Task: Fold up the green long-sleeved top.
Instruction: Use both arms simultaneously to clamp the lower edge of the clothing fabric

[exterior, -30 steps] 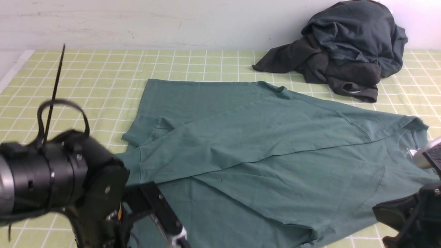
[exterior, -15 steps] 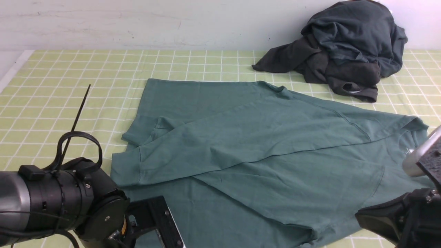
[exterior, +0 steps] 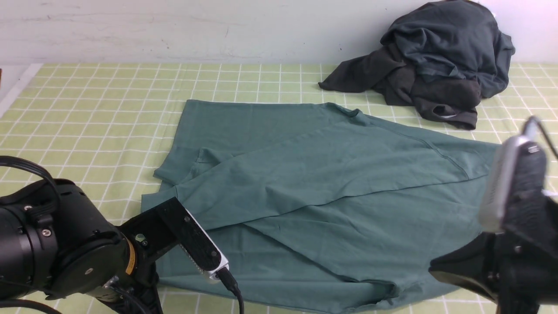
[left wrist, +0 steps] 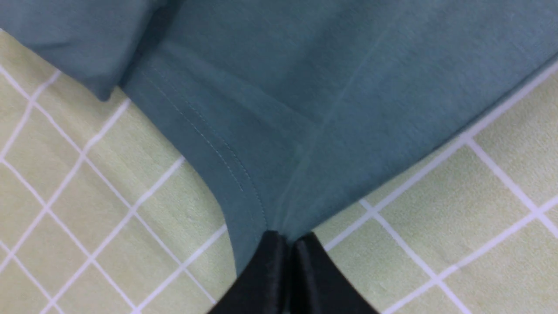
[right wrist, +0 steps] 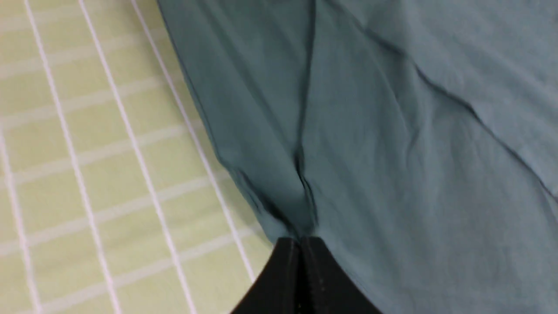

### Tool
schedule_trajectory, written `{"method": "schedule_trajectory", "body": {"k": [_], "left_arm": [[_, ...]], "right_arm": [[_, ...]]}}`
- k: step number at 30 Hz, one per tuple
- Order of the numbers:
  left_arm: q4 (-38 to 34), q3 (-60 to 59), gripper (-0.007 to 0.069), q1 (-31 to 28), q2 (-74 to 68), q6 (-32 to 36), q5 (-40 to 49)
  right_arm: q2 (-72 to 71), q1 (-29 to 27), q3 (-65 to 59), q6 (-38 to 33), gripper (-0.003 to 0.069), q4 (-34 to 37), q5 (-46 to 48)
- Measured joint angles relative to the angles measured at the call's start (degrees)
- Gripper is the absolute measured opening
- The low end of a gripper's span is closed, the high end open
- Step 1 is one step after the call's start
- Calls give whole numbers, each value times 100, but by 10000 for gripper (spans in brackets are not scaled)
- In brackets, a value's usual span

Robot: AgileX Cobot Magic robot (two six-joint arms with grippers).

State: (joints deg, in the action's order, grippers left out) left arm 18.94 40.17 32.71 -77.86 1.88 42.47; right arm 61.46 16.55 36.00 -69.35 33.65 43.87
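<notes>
The green long-sleeved top (exterior: 327, 183) lies spread across the checked table, with one sleeve folded diagonally over its body. In the left wrist view my left gripper (left wrist: 290, 237) is shut on the top's stitched hem corner (left wrist: 261, 174), which rises slightly off the cloth. In the right wrist view my right gripper (right wrist: 301, 240) is shut on nothing, above a puckered edge of the green fabric (right wrist: 392, 131) at the garment's right end. In the front view my right gripper's black fingertips are in sight over the top. The neck opening is covered by the right arm.
A heap of dark charcoal garments (exterior: 436, 61) sits at the back right against the wall. The yellow-green checked tablecloth (exterior: 87, 100) stretches out to the left of the top. The table's left edge (exterior: 17, 87) shows at the far left.
The left gripper has shut on the hem corner, and it has risen a little. The right arm has risen and moved inward, now covering the neck area.
</notes>
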Motion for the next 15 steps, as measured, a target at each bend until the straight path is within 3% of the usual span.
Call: {"method": "schedule_trajectory", "body": {"k": [1, 2, 3, 4, 5, 10, 14, 15], "left_arm": [[5, 0, -1, 0, 0, 0, -5], [18, 0, -1, 0, 0, -10, -5], [17, 0, -1, 0, 0, -10, -5], [17, 0, -1, 0, 0, -46, 0], [17, 0, -1, 0, 0, -61, 0], [23, 0, -1, 0, 0, -287, -17], [23, 0, -1, 0, 0, -307, -19], [23, 0, -1, 0, 0, -307, -19]], "right_arm": [[91, 0, 2, 15, 6, -171, -54], [404, 0, 7, 204, 29, -891, -274], [493, 0, 14, 234, 36, -984, -300], [844, 0, 26, 533, 73, -1848, -492], [928, 0, 26, 564, 83, -1943, -506], [1870, 0, 37, 1231, 211, -4229, -824], [2507, 0, 37, 1782, 242, -5543, -1024], [2539, 0, 37, 1854, 242, -5602, -1034]]}}
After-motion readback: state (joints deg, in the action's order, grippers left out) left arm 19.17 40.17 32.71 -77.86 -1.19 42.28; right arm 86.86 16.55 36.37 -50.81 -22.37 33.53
